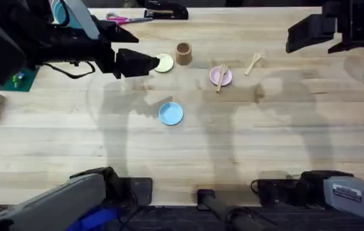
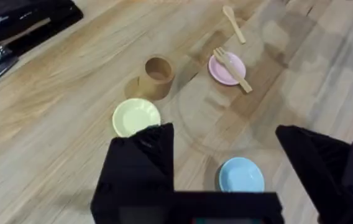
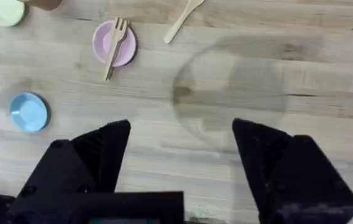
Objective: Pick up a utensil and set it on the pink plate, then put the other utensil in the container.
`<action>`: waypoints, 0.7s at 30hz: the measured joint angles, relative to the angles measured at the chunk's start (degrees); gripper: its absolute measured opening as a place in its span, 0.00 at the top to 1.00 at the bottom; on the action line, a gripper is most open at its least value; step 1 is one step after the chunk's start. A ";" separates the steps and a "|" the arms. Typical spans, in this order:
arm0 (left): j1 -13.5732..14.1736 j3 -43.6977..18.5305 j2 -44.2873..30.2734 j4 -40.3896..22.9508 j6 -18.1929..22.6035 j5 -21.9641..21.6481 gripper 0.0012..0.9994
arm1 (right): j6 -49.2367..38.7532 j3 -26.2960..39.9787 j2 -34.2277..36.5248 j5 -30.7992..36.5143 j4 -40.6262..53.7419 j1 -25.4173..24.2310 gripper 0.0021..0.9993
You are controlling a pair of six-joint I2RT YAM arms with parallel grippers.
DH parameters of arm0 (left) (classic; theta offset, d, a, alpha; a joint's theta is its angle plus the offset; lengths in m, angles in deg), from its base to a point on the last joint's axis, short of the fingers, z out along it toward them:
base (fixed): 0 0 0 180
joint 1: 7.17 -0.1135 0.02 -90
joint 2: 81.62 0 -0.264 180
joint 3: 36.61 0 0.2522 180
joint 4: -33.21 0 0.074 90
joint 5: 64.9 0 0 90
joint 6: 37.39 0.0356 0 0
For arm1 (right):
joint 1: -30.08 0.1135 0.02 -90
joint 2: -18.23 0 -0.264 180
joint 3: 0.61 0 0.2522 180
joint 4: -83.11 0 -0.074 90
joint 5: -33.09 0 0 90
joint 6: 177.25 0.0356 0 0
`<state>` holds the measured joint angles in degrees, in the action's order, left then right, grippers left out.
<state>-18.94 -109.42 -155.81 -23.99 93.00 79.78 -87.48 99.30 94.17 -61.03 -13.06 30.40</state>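
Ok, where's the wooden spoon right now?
In the overhead view the wooden spoon lies bare on the table, right of centre toward the far edge, just right of the pink plate that carries the fork.

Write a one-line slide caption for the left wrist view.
Open left gripper above the table: fork on pink plate, spoon loose beyond it.

Your left claw [image 2: 223, 162] and right claw [image 3: 179, 152] both hang raised with fingers spread wide, each gripping nothing, arms reaching forward.
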 joint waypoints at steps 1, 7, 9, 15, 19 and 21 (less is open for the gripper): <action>0.00 0.00 0.00 0.00 0.29 0.28 0.01 | 0.02 0.00 0.00 0.00 0.01 0.00 0.00; 0.00 0.00 0.00 0.02 1.23 1.68 0.00 | 0.06 0.00 -0.02 0.00 -0.72 0.00 0.00; 0.00 0.00 0.00 0.02 1.23 1.74 0.00 | 1.63 0.00 0.00 0.38 -1.91 0.00 0.00; 0.00 0.00 0.00 0.02 1.25 2.15 0.00 | 11.73 0.00 0.00 6.36 -2.76 0.07 0.00; 0.00 0.00 0.00 0.02 1.26 2.33 0.01 | 17.57 0.00 0.00 10.21 -3.09 0.15 0.00; 0.00 0.00 0.00 0.02 1.28 2.35 0.01 | 19.59 0.00 0.00 11.40 -4.03 0.15 0.00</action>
<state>-18.94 -109.42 -155.81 -23.97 94.28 82.14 -67.88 99.30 94.17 -49.63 -17.09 30.55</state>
